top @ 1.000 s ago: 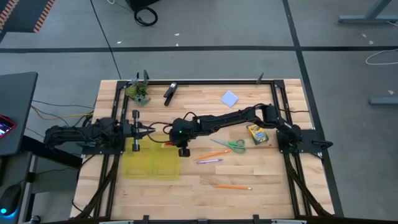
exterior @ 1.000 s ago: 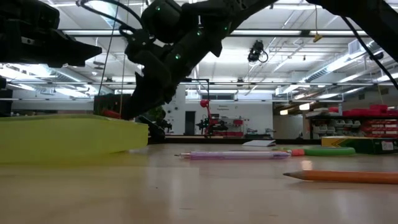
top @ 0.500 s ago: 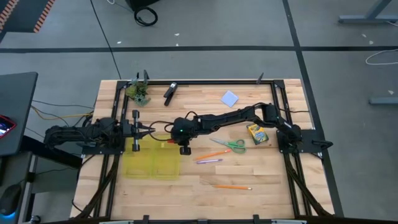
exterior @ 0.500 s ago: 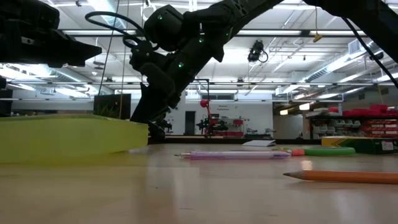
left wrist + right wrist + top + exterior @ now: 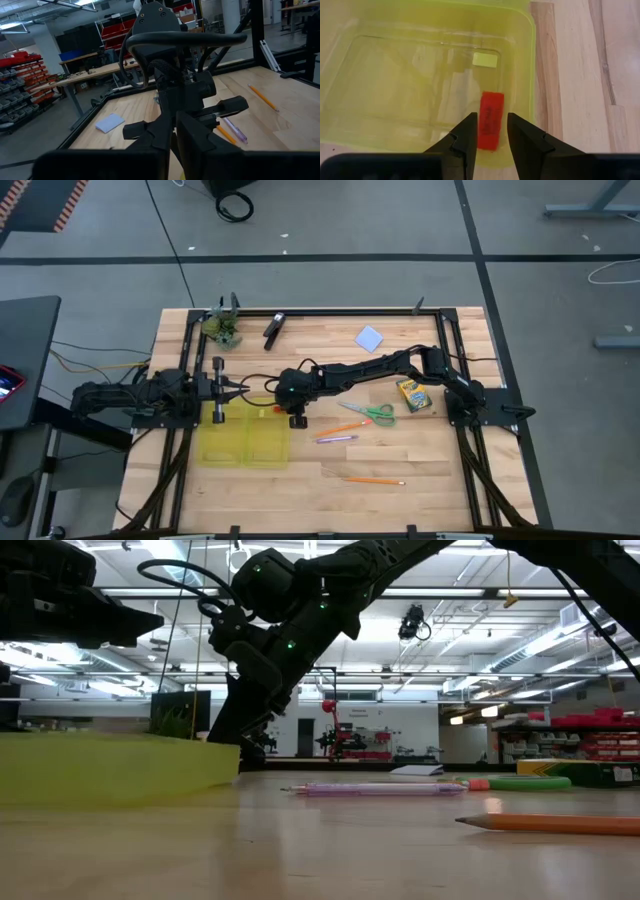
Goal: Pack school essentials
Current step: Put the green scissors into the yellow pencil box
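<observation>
From above, the right gripper point(image 5: 272, 408) reaches across to the yellow-green tray point(image 5: 243, 442), over its top edge. The left gripper point(image 5: 243, 389) sits just beside it, shut on nothing. Green-handled scissors point(image 5: 368, 412) lie well off to the right gripper's far side.

From table height, the right arm hangs down behind the tray point(image 5: 110, 768).

The right wrist camera shows the fingers point(image 5: 465, 135) a little apart — the tiny red eraser point(image 5: 490, 120) lies in the tray right below them, and I cannot tell if they touch it.

Overhead, table-level, two close wrist views
</observation>
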